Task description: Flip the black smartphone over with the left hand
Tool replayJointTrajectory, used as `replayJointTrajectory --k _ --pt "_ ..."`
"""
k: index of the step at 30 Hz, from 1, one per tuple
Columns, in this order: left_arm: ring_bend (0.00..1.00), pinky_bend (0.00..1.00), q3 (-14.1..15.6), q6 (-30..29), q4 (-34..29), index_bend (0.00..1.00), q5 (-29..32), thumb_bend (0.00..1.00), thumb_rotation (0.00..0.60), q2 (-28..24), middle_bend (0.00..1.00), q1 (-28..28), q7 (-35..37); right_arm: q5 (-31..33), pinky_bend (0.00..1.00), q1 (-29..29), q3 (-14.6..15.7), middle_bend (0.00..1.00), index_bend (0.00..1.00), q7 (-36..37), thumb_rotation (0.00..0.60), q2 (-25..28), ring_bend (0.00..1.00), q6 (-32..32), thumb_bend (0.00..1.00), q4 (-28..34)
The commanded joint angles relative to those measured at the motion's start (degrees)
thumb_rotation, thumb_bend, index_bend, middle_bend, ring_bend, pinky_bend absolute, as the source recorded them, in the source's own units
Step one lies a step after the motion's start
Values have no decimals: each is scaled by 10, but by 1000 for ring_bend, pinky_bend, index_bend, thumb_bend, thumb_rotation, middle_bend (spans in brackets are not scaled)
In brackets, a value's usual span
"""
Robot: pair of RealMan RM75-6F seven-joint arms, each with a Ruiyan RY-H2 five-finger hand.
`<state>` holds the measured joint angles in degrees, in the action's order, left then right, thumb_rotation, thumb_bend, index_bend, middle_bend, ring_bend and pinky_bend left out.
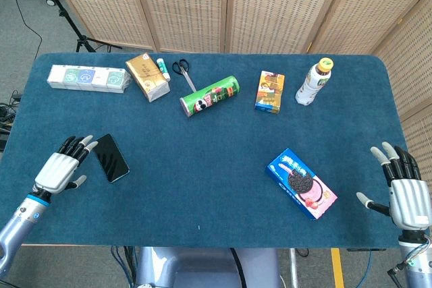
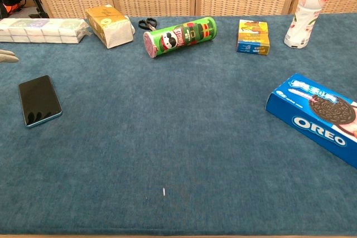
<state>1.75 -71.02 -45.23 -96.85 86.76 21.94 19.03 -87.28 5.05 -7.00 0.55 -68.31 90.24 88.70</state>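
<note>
Blue table (image 1: 223,187), phone (image 1: 111,158), left hand (image 1: 59,170)

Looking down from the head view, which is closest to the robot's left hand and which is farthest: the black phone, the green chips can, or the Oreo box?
From the left hand:
1. Black smartphone, right beside its fingertips.
2. Green chips can, lying mid-table toward the back.
3. Oreo box, across the table on the right side.

A table (image 1: 223,187) with a dark blue cloth filled most of both views. Behind it stood a woven wicker screen (image 1: 202,5) in wooden-framed panels. Grey floor (image 1: 27,25) showed at the far left, with a black stand (image 1: 71,21) and a cable (image 1: 25,28) on it.
</note>
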Motion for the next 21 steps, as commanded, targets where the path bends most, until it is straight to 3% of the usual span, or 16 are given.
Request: replayJointTrajectory --k 1,9,21 --pt "0 0 5 14 28 0 6 287 600 24 0 6 3 2 75 0 0 0 135 1 600 1 0 -2 0 0" --pt "0 0 6 11 108 0 12 349 600 80 0 17 4 7 75 1 -3 0 135 5 600 2 0 -4 0 0" --pt "0 0 13 34 152 0 20 344 600 117 0 36 1 13 75 1 -6 0 135 11 600 4 0 -5 0 -1"
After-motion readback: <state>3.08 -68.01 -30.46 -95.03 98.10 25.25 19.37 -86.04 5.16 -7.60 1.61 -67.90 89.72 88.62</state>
